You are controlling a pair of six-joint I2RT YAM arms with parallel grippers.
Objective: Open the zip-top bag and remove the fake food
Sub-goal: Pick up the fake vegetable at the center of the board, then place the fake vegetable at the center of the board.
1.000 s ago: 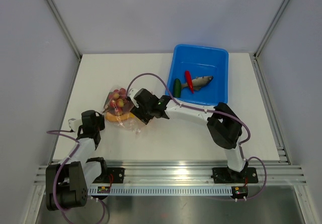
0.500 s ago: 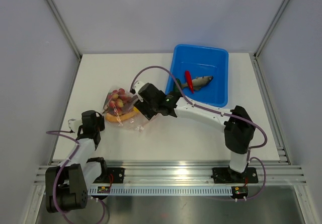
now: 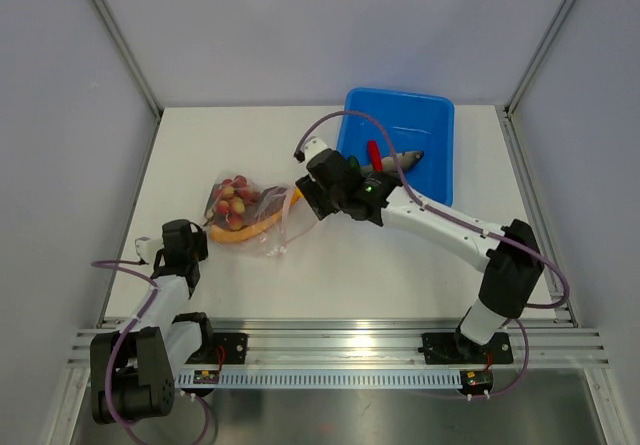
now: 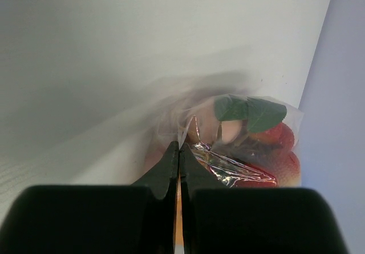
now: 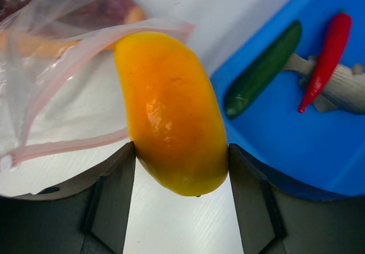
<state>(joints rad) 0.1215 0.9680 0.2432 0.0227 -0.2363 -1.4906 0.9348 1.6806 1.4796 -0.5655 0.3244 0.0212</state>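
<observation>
Fake food lies in two places. The right gripper (image 5: pixel 181 171) clamps an orange-yellow piece (image 5: pixel 171 111) between its two fingers, with the jaws set fairly wide around it. The piece sits at the open mouth of the zip-top bag (image 3: pixel 245 215), just beside the rim of the blue tub (image 3: pixel 425 115). The pink zipper strip (image 5: pixel 68 145) runs up to the piece on both sides, and we cannot tell if its far end is outside the mouth.

The bag lies on the white worktop (image 3: pixel 200 145), left of the tub. Inside it we see a red grape bunch (image 3: pixel 232 193) and a curved orange piece (image 3: pixel 245 230). In the tub lie the green cucumber (image 5: pixel 262 68), the red pepper (image 5: pixel 325 54) and the grey fish (image 5: pixel 342 88); the pepper lies across the fish.

The left gripper (image 4: pixel 179 151) has its jaws pressed fully together, with the tips at the near edge of the bag. Whether film is pinched between them we cannot tell.

For writing, we find only small stickers (image 3: pixel 473 383) on the front rail (image 3: pixel 340 375), too small to read.
</observation>
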